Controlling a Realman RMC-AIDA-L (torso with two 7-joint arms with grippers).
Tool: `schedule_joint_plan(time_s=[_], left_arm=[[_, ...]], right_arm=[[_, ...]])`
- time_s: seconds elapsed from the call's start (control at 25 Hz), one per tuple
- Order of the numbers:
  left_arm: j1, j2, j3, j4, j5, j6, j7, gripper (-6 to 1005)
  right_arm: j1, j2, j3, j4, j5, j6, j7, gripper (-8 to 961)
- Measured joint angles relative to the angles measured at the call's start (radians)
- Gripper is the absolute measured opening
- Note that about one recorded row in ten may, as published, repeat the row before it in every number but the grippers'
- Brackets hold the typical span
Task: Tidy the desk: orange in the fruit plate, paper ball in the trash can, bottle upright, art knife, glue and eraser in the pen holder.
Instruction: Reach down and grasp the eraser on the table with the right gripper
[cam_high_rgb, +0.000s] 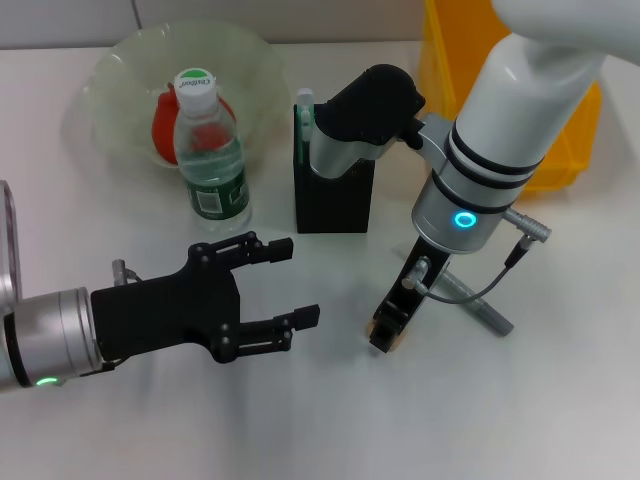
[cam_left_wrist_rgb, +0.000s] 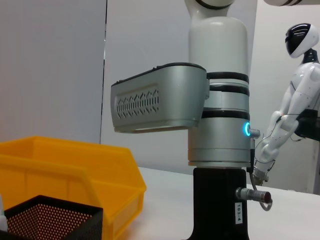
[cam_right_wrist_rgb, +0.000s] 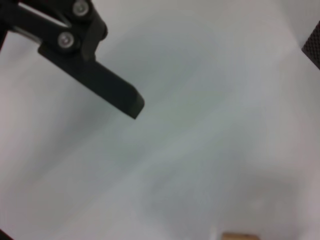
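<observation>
- Left gripper (cam_high_rgb: 285, 283) is parked well above the desk (cam_high_rgb: 120, 440), near the front on the left, fingers spread wide with nothing between them.
- Right gripper (cam_high_rgb: 385, 338) is pointing straight down at the desk in front of the pen holder (cam_high_rgb: 335, 205). Its tip is right on the eraser (cam_high_rgb: 387, 342), only a tan sliver peeking out underneath. Honestly can't tell if its fingers are apart or pinched on it.
- Right wrist view shows one black finger (cam_right_wrist_rgb: 107, 90) over bare desk, plus a tan edge of the eraser (cam_right_wrist_rgb: 240, 236) at the frame border.
- Glue (cam_high_rgb: 480, 305) is lying flat on the desk just to the right of the right gripper, partly under the arm's cable.
- Knife (cam_high_rgb: 304, 125) is already standing in the pen holder, at its left corner, white end up.
- Bottle (cam_high_rgb: 210, 150) is upright, right in front of the plate (cam_high_rgb: 120, 70).
- Orange (cam_high_rgb: 165, 125) sits in the plate, half hidden behind the bottle.
- Yellow trash can (cam_high_rgb: 575, 150) is at the back right, behind the right arm. Left wrist view catches it too (cam_left_wrist_rgb: 75, 170), next to the mesh rim of the pen holder (cam_left_wrist_rgb: 50, 217).
- Didn't spot the paper ball in any view.
</observation>
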Motion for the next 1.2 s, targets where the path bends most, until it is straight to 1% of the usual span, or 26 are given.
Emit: schedule_joint_plan(time_s=[0.12,0.4,0.6,0.72,0.84,1.2], left_arm=[[0.0,0.0,0.0,-0.001,0.0,0.0,0.003,783],[0.0,0.0,0.0,-0.001,0.0,0.0,0.003,783],[0.001,0.0,-0.001,-0.001,0.0,0.0,0.003,783],[0.004,0.0,-0.001,-0.001,0.0,0.0,0.003,783],[0.005,0.0,-0.002,-0.001,0.0,0.0,0.003,783],[0.006,0.0,0.0,-0.001,0.0,0.002,0.003,783]], right_arm=[[0.0,0.0,-0.007,0.0,0.0,0.0,0.0,385],[-0.007,0.0,-0.008,-0.013,0.0,0.003,0.005,300],[-0.028,-0.001,0.0,-0.049,-0.001,-0.004,0.006,313],[-0.065,-0.006,0.018,-0.115,-0.007,-0.026,0.007,322],[-0.105,-0.009,0.07,-0.168,-0.015,-0.06,0.007,330],[-0.119,-0.009,0.073,-0.168,-0.034,-0.064,0.003,354]])
